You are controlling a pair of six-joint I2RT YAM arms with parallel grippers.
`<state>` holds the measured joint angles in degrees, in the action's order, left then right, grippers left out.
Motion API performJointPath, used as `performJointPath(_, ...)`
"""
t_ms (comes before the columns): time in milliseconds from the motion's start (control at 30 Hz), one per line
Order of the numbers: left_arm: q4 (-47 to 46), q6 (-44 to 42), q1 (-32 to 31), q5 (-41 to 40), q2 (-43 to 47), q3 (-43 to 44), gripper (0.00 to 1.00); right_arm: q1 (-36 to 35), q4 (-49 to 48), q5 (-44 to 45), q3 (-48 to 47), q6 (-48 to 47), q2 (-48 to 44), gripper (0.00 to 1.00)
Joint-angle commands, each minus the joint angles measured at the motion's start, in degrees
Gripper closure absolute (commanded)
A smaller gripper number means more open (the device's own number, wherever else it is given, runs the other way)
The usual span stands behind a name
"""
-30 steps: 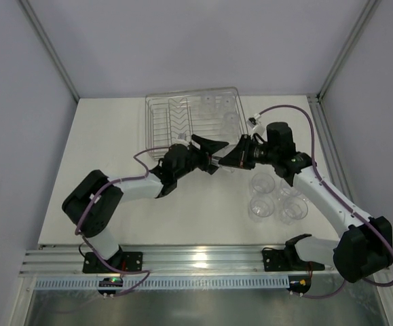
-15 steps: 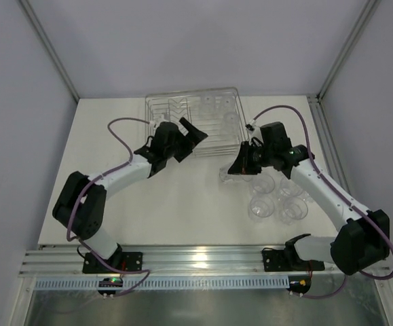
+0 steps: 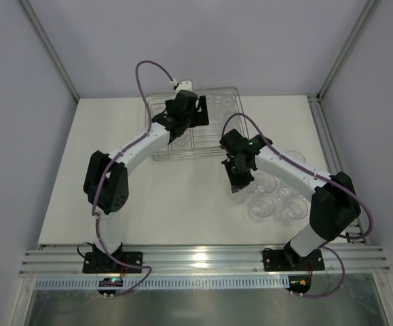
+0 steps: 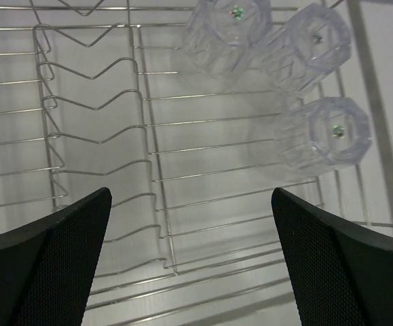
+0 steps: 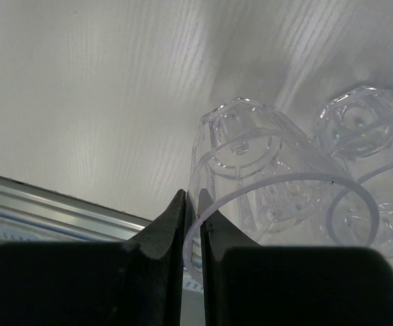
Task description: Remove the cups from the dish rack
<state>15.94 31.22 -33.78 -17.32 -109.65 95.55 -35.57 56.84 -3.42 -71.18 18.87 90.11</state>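
Note:
The dish rack [image 3: 157, 132] of silvery wire stands at the back of the table. My left gripper [image 3: 195, 113] hovers over it, open and empty [image 4: 189, 195]. Below it lie the V-shaped dividers [image 4: 91, 136]. Three clear cups [image 4: 332, 132] stand upside down in the rack's far right corner. My right gripper [image 3: 239, 182] is shut on the rim of a clear cup [image 5: 264, 176], with one finger inside the wall and one outside [image 5: 191, 204]. The held cup hangs tilted just left of several cups [image 3: 263, 207] standing on the table at the right.
A metal rail [image 3: 196, 258] runs along the table's near edge. Grey walls with metal posts [image 3: 50, 51] close in the table on the left, back and right. The right arm's cable [image 3: 250, 122] loops over the rack's right end.
The grippers were together at mid-table. My left gripper opened wide and swung back over the rack. My right gripper carried the cup down towards the cups on the table.

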Motion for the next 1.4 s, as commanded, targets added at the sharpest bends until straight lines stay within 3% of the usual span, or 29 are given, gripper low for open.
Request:
performJointPath(0, 4.1, -10.4, -0.1, -5.7, -4.7, 4.6, 0.0, -1.3, 4.3, 8.3, -3.3, -0.3, 0.5, 0.96)
performJointPath(267, -3.9, -17.4, -0.1, -5.6, -13.7, 9.6, 0.0, -1.5, 3.9, 6.9, -1.6, -0.7, 1.0, 0.94)
performJointPath(300, -4.8, -17.9, -0.1, -5.4, -14.4, 10.1, 0.0, -1.4, 3.8, 6.5, -1.6, -0.8, 1.0, 0.84)
performJointPath(500, -9.9, -19.4, -0.1, -3.0, -18.2, 15.0, 0.0, -1.5, 2.8, -2.7, -2.5, -1.9, -0.7, 0.52)
performJointPath(600, -13.1, -20.7, -0.1, -2.1, -20.2, 16.9, 0.0, -1.5, 3.1, -6.2, -4.8, -2.3, -1.5, 0.38)
performJointPath(700, -15.4, -22.7, -0.1, -2.3, -23.5, 19.8, 0.0, -1.3, 3.8, -6.2, -8.5, -2.3, -2.6, 0.31)
performJointPath(967, -18.8, -22.5, 1.0, -1.8, -33.9, 29.3, 0.0, 4.2, 5.3, -7.5, -15.2, -0.7, -6.3, 0.27)
performJointPath(1133, -23.3, -20.2, 2.6, -2.2, -39.8, 34.0, 0.0, 11.8, 5.1, -10.4, -15.7, -2.0, -8.9, 0.27)
performJointPath(1367, -26.5, -17.2, 4.4, -2.9, -46.4, 41.7, 0.0, 13.5, 4.2, -12.0, -13.5, -2.1, -9.1, 0.27)
